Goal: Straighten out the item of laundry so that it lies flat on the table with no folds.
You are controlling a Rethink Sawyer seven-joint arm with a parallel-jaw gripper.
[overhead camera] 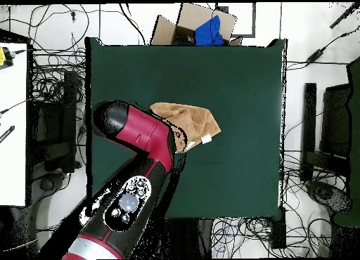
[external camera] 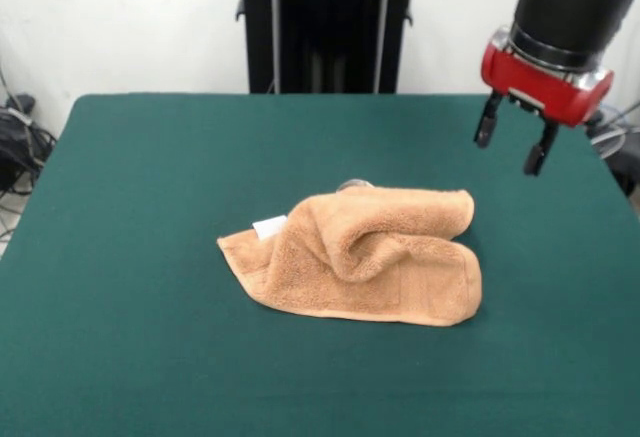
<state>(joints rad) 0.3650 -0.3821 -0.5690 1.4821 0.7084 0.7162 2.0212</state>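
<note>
The towel [external camera: 362, 254] lay rumpled mid-desk [external camera: 150, 357]; the hand [external camera: 515, 145], fingers apart and empty, hung at two o'clock, hidden from overhead by the arm [overhead camera: 137, 134].

Towel [external camera: 365, 257] still bunched on my table [external camera: 150, 357]
It lay mid-table, orange-tan, folded over itself, one white tag [external camera: 270, 227] showing

A cardboard box [overhead camera: 199, 22] holding blue cloth [overhead camera: 209, 32] sits amid floor cables [overhead camera: 49, 88].
</note>
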